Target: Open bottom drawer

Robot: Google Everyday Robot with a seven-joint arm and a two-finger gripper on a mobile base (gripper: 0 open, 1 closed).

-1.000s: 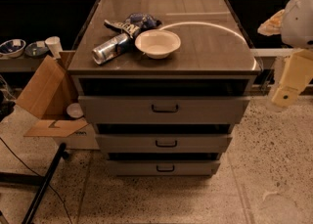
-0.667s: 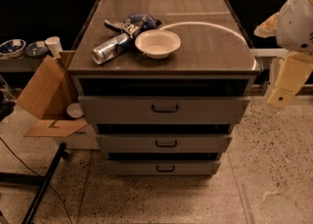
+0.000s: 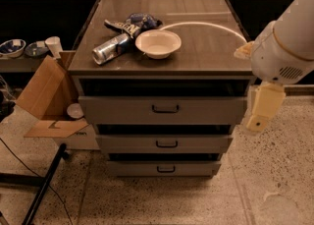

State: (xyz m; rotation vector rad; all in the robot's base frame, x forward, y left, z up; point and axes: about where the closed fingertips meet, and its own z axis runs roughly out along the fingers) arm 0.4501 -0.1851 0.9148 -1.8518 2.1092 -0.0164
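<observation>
The bottom drawer [image 3: 132, 168] is the lowest and narrowest grey front of the cabinet, with a small black bar handle [image 3: 166, 169] at its centre. It sits nearly flush under the middle drawer [image 3: 127, 143]. My gripper [image 3: 262, 109] hangs as a cream piece below the white arm [image 3: 287, 42] at the right edge. It is beside the cabinet's right side at the height of the top drawer [image 3: 117, 109], well above and right of the bottom drawer's handle. It holds nothing that I can see.
On the cabinet top [image 3: 206, 47] lie a white bowl [image 3: 158, 42], a silver can [image 3: 112, 49] on its side and a dark snack bag [image 3: 133, 22]. An open cardboard box [image 3: 46, 96] stands left of the cabinet. A black stand leg [image 3: 41, 189] crosses the floor at lower left.
My arm has moved left and a little down, closer to the cabinet's right side, and fills more of the view. The drawers and the things on top have not moved.
</observation>
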